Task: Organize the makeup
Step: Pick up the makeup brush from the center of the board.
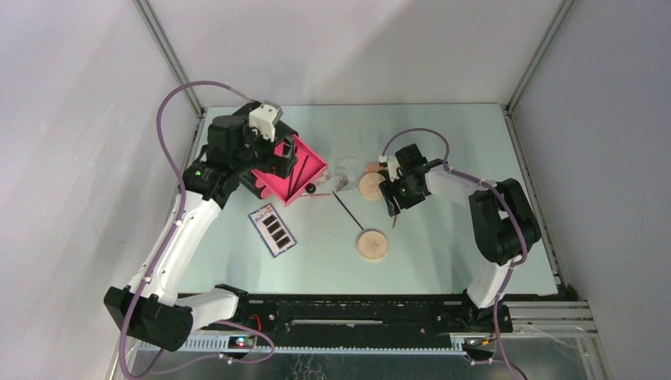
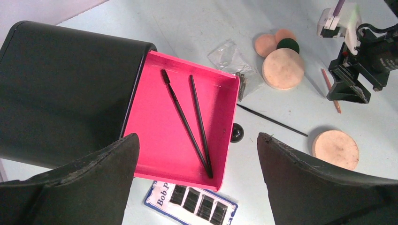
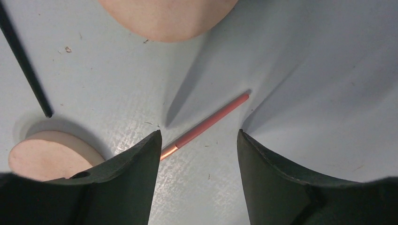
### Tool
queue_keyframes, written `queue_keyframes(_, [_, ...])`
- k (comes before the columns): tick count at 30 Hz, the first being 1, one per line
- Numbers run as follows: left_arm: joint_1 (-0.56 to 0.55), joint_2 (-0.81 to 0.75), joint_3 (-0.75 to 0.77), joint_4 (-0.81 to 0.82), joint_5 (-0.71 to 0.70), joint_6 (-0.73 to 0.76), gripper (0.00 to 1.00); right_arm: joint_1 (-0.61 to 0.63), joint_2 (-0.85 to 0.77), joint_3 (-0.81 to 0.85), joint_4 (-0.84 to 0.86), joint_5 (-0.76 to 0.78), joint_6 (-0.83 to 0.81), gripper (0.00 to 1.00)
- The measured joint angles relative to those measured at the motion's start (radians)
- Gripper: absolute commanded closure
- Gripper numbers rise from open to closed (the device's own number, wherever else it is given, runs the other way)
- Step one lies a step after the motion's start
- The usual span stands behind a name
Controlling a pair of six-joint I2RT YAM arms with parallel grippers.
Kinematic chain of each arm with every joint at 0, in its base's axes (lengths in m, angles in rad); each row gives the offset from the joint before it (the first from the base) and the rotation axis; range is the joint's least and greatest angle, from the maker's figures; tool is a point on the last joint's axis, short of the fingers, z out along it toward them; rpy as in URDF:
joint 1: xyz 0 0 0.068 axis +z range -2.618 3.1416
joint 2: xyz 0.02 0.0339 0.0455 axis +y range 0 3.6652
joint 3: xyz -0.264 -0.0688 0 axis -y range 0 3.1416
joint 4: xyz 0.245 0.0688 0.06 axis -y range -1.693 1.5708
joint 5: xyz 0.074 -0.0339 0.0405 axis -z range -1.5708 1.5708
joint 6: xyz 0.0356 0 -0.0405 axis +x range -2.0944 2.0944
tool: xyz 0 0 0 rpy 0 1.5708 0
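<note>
- The pink stick [image 3: 209, 121] has its near end hidden behind a finger.
- It lies on the tabletop [image 3: 305, 70], between the fingers of the open right pincer [image 3: 198, 135].
- The left pincer [image 2: 197, 136] stands wide open over the drawer [image 2: 155, 140], which holds two black sticks [image 2: 185, 122].

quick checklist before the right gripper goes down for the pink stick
1. Right gripper open: ok, jaws apart, nothing held.
2. Pink stick lined up: ok, it lies flat on the table, crossing the gap between the fingers.
3. Stick clear of the discs: ok, apart from both.
4. Height of the fingertips above the table: a few centimetres at most.
5. Drawer pulled out with room: ok, only two black sticks in it.
6. Way to the drawer free: not ok, the open left gripper hangs over it.
</note>
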Motion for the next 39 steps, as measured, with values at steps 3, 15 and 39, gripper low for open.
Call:
queue_keyframes(3, [0.000, 0.000, 0.000, 0.002, 0.000, 0.000, 0.00, 0.009, 0.013, 0.001, 0.004, 0.008, 0.000, 0.33])
queue_keyframes(15, [0.000, -0.002, -0.011, 0.014, -0.002, 0.000, 0.00, 0.013, 0.022, 0.005, 0.016, 0.045, -0.005, 0.69])
queue_keyframes(39, [0.000, 0.025, -0.039, 0.136, 0.283, -0.041, 0.00, -0.103, -0.352, 0.011, 0.070, -0.356, -0.053, 1.00])
